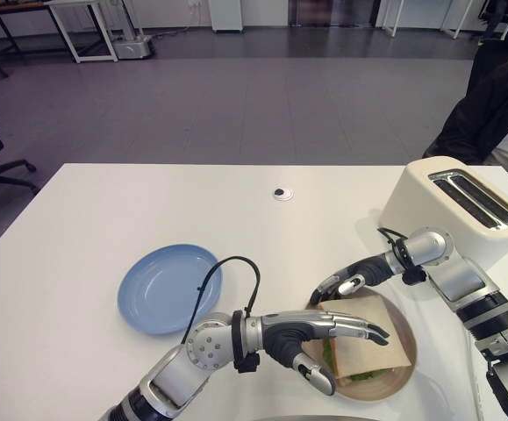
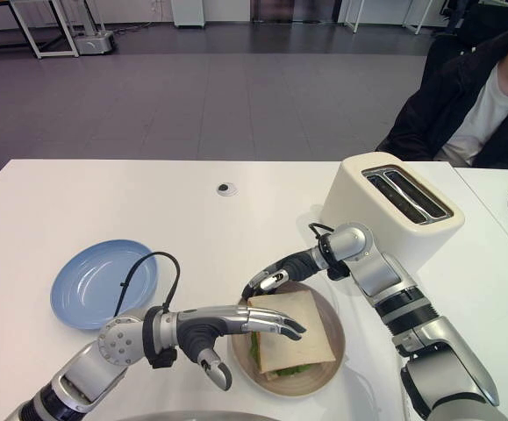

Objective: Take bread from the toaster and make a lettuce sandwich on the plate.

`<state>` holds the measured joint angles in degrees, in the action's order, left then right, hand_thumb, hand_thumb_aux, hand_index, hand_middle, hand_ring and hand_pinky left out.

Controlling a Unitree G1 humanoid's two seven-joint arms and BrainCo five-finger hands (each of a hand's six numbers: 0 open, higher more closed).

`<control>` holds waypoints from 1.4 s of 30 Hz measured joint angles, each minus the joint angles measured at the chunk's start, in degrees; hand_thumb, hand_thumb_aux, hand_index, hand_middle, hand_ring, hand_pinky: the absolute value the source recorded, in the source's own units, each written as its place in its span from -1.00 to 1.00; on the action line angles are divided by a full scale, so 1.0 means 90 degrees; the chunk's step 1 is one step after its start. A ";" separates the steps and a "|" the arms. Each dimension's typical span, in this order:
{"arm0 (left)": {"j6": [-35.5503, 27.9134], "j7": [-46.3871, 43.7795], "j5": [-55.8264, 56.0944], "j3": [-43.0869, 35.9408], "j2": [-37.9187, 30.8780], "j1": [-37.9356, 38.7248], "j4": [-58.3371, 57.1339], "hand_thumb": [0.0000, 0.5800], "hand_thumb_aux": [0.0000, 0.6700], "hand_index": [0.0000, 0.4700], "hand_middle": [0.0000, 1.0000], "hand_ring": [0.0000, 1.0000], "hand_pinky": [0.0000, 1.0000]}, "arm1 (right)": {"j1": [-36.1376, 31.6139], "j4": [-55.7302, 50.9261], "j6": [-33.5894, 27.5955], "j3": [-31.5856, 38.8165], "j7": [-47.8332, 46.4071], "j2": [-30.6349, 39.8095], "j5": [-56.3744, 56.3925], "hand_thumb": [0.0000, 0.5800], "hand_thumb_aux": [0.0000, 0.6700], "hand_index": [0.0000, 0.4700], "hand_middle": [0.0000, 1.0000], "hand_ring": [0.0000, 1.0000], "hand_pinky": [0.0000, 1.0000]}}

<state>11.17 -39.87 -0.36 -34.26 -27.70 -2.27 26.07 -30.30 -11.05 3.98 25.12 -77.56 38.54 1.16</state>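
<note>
Near the counter's (image 1: 104, 228) front edge: one tan plate (image 1: 381, 388) holding the sandwich (image 1: 381, 351), top slice squared over lettuce (image 1: 363, 374) that shows green at the near side. Left hand (image 1: 319, 335): above the sandwich's left part, fingers stretched out flat, grasping nothing. Right hand (image 1: 346, 282): at the plate's far-left rim, fingers loosely extended, grasping nothing. Toaster (image 1: 429, 202): far right, slots apparently vacant. Blue plate (image 1: 170, 289): left, bare. Step in hand, by judgement: settling the top slice, assembly nearly finished. Handling note: keep any press light and level, then lift straight up so the bread does not skid off the leaves. Unverified: whether the left fingers touch the bread; the bottom slice, covered from above; the slots' depths.
</note>
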 measured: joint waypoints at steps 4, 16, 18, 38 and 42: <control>-0.0221 0.0108 -0.0787 -0.0058 0.0106 -0.0231 -0.0649 -1.00 -1.00 -1.00 -1.00 -1.00 -1.00 | -0.0001 0.0011 -0.0008 -0.0050 0.0032 -0.0028 -0.0001 -1.00 -1.00 -1.00 -1.00 -1.00 -1.00; -0.1473 -0.0640 -0.1381 -0.0682 0.0443 -0.1003 -0.0798 -1.00 -1.00 -1.00 -1.00 -1.00 -1.00 | -0.0535 -0.0097 -0.0139 -0.0662 0.0619 -0.0246 0.0023 -1.00 -1.00 -1.00 -1.00 -1.00 -1.00; -0.1534 -0.0663 -0.1502 -0.0732 0.0412 -0.1042 -0.0718 -1.00 -1.00 -1.00 -1.00 -1.00 -1.00 | -0.1014 -0.0418 -0.0194 -0.1013 0.1183 -0.0481 0.0036 -1.00 -1.00 -1.00 -1.00 -1.00 -1.00; -0.1292 0.0011 -0.1837 0.0184 -0.0181 -0.0797 -0.0650 -1.00 -1.00 -1.00 -1.00 -1.00 -1.00 | -0.1480 0.0094 -0.1532 -0.2466 0.1218 -0.0049 0.1253 -1.00 -1.00 -1.00 -1.00 -1.00 -1.00; -0.1654 0.0349 -0.0884 0.0919 0.0336 -0.0492 -0.0359 -1.00 -1.00 -1.00 -1.00 -1.00 -1.00 | -0.1492 0.0031 -0.1879 -0.2514 0.1261 -0.0193 0.1456 -1.00 -1.00 -1.00 -1.00 -1.00 -1.00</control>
<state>-3.71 -36.72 -8.32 -25.99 -24.68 -6.70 22.84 -43.72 -10.78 -12.93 2.49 -66.21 36.81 14.27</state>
